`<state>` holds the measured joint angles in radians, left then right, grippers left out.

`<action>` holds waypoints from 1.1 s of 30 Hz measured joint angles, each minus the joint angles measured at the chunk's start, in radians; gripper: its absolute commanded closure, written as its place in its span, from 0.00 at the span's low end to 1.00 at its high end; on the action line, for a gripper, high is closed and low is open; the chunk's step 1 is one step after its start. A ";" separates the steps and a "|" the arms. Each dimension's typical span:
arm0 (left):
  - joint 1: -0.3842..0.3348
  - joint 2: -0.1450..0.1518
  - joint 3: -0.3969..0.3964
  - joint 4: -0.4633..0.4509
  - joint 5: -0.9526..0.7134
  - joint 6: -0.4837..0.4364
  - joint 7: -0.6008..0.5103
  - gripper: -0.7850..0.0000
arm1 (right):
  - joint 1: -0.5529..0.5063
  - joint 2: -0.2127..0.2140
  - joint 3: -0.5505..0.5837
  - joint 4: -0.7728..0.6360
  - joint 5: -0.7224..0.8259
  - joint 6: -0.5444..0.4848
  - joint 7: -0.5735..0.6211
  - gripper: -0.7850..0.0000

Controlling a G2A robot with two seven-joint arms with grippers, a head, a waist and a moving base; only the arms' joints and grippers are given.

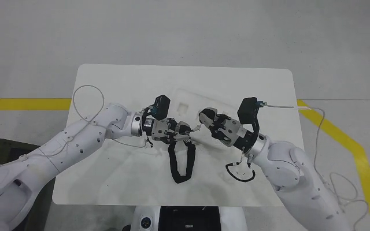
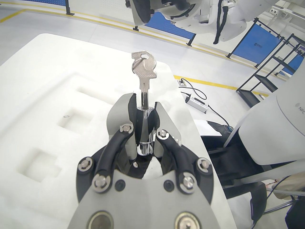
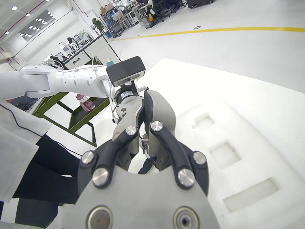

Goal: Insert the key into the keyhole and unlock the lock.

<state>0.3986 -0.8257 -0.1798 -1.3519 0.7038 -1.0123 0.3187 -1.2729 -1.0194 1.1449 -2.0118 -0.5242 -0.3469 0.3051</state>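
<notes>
**Operator:** Report the work surface.

**Inspector:** A white table (image 1: 115,179) occupies the middle of the top view. A white foam tray (image 2: 47,96) with rectangular recesses lies on it, in the upper centre of that frame.

**Operator:** Gripper positions and jaw condition?

**Inspector:** Both grippers sit at the centre of the top view, tips facing each other. The right gripper (image 3: 144,103) is right of centre, with its pads drawn together. The left gripper (image 2: 145,103) is left of centre, with its jaws clenched on the lock (image 2: 145,132). The lock is a chrome cylinder held lengthwise between the pads, above the table.

**Operator:** Attachments to the lock?

**Inspector:** A black cable loop (image 1: 180,164) hangs from the lock and runs toward the lower centre of the top view.

**Operator:** Key location?

**Inspector:** The key (image 2: 145,72) has its blade seated in the end face of the lock. Its head projects beyond the left fingertips toward the right gripper. No second key is visible. In the left wrist view the key head and the right gripper are apart.
</notes>
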 measured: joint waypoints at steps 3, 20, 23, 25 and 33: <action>0.004 -0.003 -0.004 0.002 -0.004 0.000 0.009 1.00 | 0.009 -0.004 -0.009 0.009 -0.005 0.009 0.003 1.00; 0.007 -0.021 0.003 0.025 -0.005 0.000 0.081 1.00 | 0.018 -0.028 -0.033 0.033 -0.021 0.027 -0.063 1.00; 0.013 -0.022 -0.004 0.038 -0.006 0.000 0.100 1.00 | 0.000 -0.027 -0.018 0.028 -0.008 0.036 -0.050 1.00; 0.018 -0.023 -0.008 0.040 -0.003 0.000 0.109 1.00 | -0.005 -0.028 -0.015 0.028 0.002 0.034 -0.044 1.00; 0.031 -0.025 -0.018 0.045 0.004 0.000 0.128 1.00 | 0.008 -0.040 -0.026 0.046 0.011 0.042 -0.067 1.00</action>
<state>0.4297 -0.8510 -0.1974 -1.3067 0.7078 -1.0123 0.4466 -1.2653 -1.0594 1.1185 -1.9660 -0.5132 -0.3044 0.2378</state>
